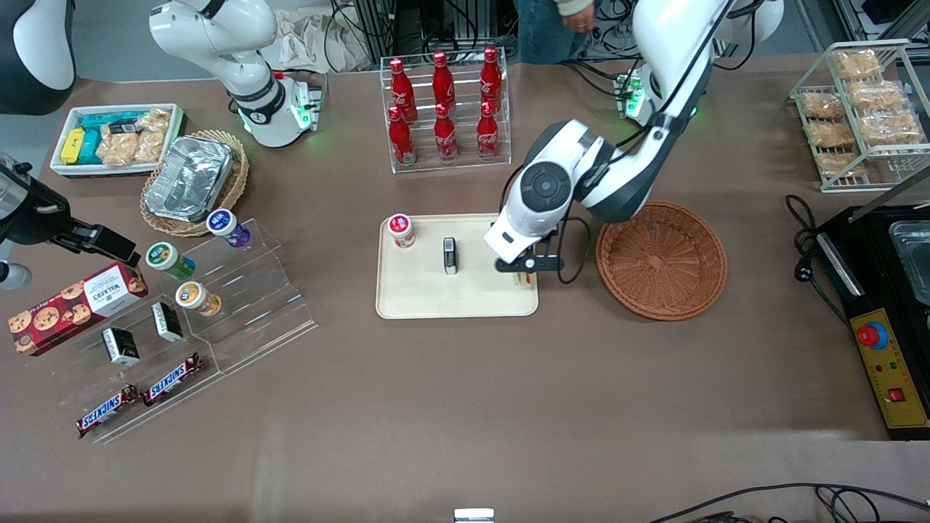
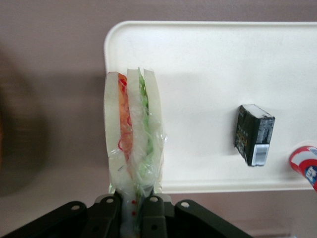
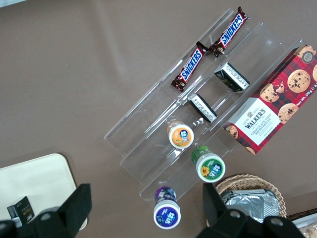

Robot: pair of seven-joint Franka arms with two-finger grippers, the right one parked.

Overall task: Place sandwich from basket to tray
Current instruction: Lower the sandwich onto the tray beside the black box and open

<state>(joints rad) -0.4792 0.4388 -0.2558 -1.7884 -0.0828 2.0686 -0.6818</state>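
My gripper [image 2: 132, 210], centre-right in the front view, is clamped on the wrapped sandwich [image 2: 132, 141] above the tray [image 1: 414, 290] edge nearest the basket [image 1: 662, 259]. A small box [image 1: 450, 255] stands mid-tray.

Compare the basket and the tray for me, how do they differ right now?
The basket is round, reddish-brown wicker; the tray is rectangular, cream plastic. The basket holds nothing; the tray carries a cup and a small dark box, with the pincer holding the sandwich at its edge. Both are shallow.
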